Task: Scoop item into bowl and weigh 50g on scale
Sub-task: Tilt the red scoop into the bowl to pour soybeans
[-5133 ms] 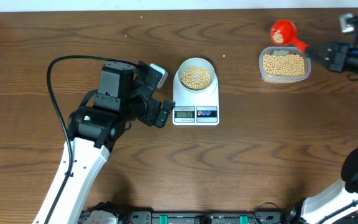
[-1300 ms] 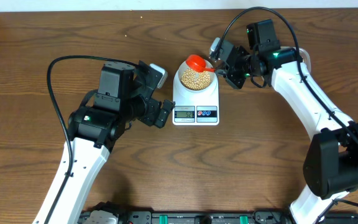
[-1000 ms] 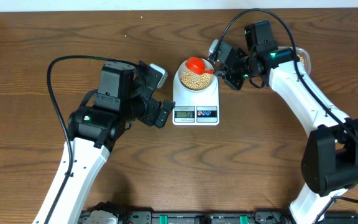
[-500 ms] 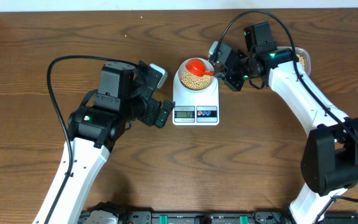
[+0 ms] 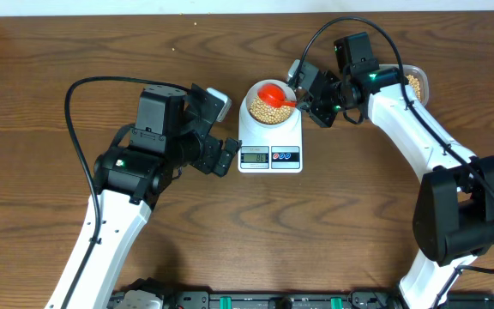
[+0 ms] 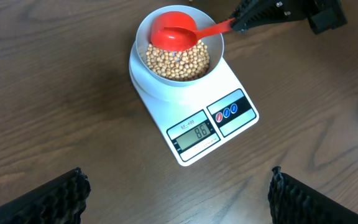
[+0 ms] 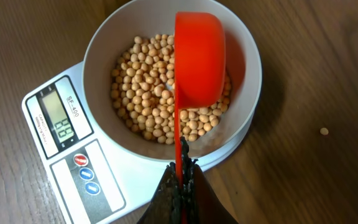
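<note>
Currently the small round tan-yellow beans [image 7: 148, 93] lie heaped in the small pale blue-white bowl [image 7: 98, 43]. The bowl stands on the flat white digital kitchen scale [image 6: 241, 81].

1. Check the scale's grey display [image 6: 194, 132]. Its digits appear to read 86. If that is grams of beans, the load is over the target; whether the bowl was zeroed out cannot be told.
2. Note the change. A few seconds ago the red plastic scoop [image 7: 199, 59] was over the clear plastic tub [image 5: 414, 81] at the far right. It now hangs over the bowl, just above the beans and tipped on its side, with no beans visible in it. Over the last second it has only crept slightly further across the bowl.
3. Confirm the right gripper [image 7: 182, 180]: its fingers are clamped together on the scoop's thin handle.
4. Confirm the left gripper [image 5: 219, 130]: it has not moved, sits just left of the scale, and holds its fingers wide apart on nothing.
5. Treat the coming step as correction, not filling. Expect to lift beans out until the reading falls to fifty.
6. Note one stray bean [image 7: 324, 131] on the brown wooden table [image 5: 358, 223], near the bowl.
</note>
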Available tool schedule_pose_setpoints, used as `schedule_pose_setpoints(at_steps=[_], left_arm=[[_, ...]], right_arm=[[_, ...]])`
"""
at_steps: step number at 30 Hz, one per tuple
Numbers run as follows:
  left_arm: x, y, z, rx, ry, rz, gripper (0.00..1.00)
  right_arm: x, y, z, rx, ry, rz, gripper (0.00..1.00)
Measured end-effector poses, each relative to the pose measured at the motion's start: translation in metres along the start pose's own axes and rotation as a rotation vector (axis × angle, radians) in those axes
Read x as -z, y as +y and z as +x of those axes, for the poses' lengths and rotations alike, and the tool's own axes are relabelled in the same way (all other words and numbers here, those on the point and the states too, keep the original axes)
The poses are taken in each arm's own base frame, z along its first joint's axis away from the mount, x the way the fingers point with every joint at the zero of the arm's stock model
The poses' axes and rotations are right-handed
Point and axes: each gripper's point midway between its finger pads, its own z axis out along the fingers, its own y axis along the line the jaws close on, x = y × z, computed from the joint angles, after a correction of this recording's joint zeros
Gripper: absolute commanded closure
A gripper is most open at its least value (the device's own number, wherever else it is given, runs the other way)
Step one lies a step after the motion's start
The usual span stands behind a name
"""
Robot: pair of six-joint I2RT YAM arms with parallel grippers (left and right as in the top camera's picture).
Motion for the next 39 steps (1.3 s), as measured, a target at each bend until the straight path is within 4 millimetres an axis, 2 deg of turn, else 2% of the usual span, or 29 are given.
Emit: schedule_pose_setpoints(at_steps=[10,21,39], left_arm=[[0.000,0.000,0.000,0.000,0.000,0.000,0.06],[0.000,0.000,0.000,0.000,0.000,0.000,0.06],[0.000,0.000,0.000,0.000,0.000,0.000,0.06]], right_arm=[[-0.004,0.012,-0.002,0.009,0.010,-0.029,0.99],[-0.004,0.016,-0.005,-0.006,-0.005,-0.050,0.99],[-0.003,0.029,-0.009,-0.105,-0.027,-0.115,0.99]])
